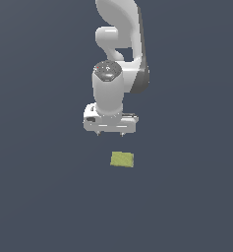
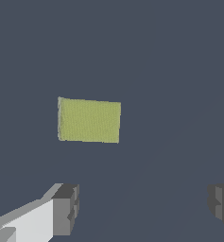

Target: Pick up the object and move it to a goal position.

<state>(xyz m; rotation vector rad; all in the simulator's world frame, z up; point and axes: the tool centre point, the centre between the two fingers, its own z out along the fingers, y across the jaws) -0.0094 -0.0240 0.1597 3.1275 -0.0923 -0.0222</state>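
The object [image 1: 122,159] is a small flat yellow-green block lying on the dark grey floor, a little toward the exterior view's right of the arm's hand. My white gripper [image 1: 110,134] hangs above and behind it, apart from it, pointing down. In the wrist view the object [image 2: 89,120] lies flat on the floor beyond the fingers, and the gripper [image 2: 144,208] stands open with its two dark fingertips [image 2: 66,209] far apart and nothing between them.
The white arm [image 1: 119,44] rises behind the gripper toward the top of the exterior view. The plain dark grey floor [image 1: 44,187] spreads all around.
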